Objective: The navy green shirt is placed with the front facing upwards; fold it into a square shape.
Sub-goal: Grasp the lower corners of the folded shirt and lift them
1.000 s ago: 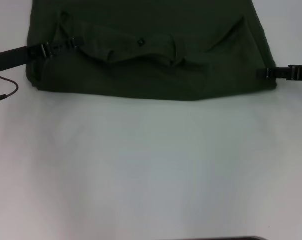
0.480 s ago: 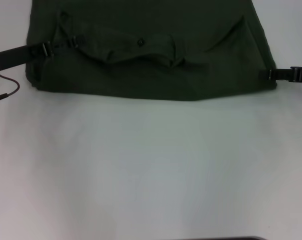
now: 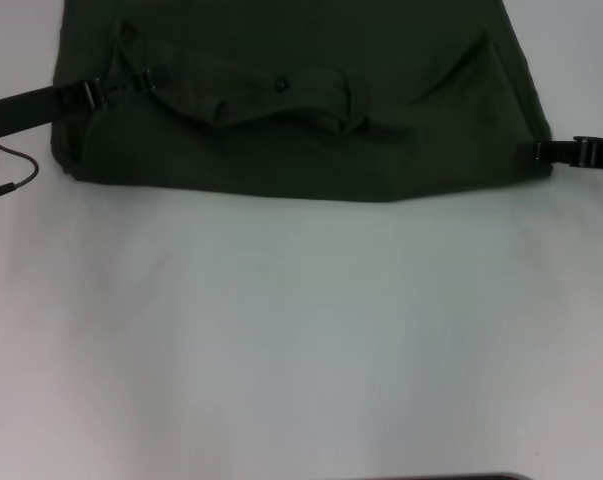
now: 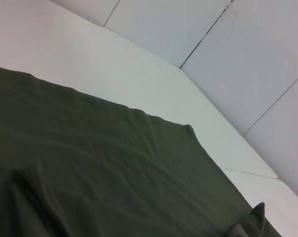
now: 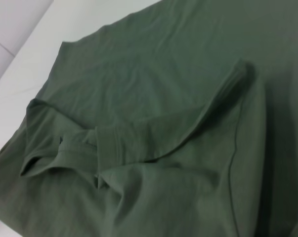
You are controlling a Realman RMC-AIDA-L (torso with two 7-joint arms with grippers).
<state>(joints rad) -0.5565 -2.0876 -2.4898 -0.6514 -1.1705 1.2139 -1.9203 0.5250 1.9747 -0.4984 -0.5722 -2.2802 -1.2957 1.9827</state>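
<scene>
- navy green shirt fills the lower part of the view, plain side up, lightly wrinkled
- one corner lies flat on the white desk
- small raised fold at the shirt's edge
- pale panelled wall behind the desk

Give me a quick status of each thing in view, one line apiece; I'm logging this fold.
navy green shirt: lying partly folded on the table, collar showing, not yet a square.
left gripper: at the shirt's left edge, reaching over the cloth.
right gripper: at the shirt's right edge.
table: white, carrying the shirt at its far side.
</scene>
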